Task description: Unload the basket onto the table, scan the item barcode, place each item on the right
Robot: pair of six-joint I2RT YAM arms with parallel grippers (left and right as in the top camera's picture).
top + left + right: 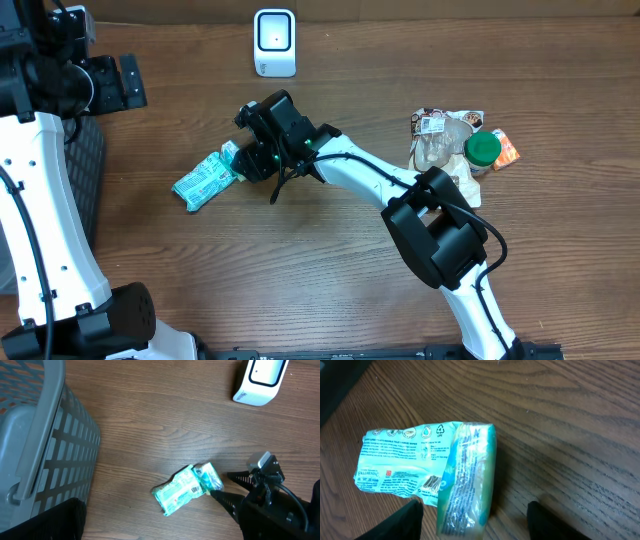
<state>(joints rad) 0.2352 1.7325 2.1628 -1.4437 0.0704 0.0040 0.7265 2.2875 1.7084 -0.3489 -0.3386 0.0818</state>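
Note:
The item is a mint-green plastic packet (205, 180) lying flat on the wooden table, with one end folded up. In the right wrist view the packet (405, 465) shows its printed back, with a barcode (432, 482) near the fold. My right gripper (475, 525) is open and low over the packet's folded end, one dark finger on each side with a gap to each. From the left wrist view the packet (185, 490) lies just left of the right gripper (220, 484). The white scanner (274, 42) stands at the back. My left gripper (118, 85) hangs open and empty at the far left.
A grey slatted basket (45, 435) stands at the table's left side under the left arm. At the right lies a pile of other goods (445, 145), among them a jar with a green lid (483, 150) and an orange packet (507, 150).

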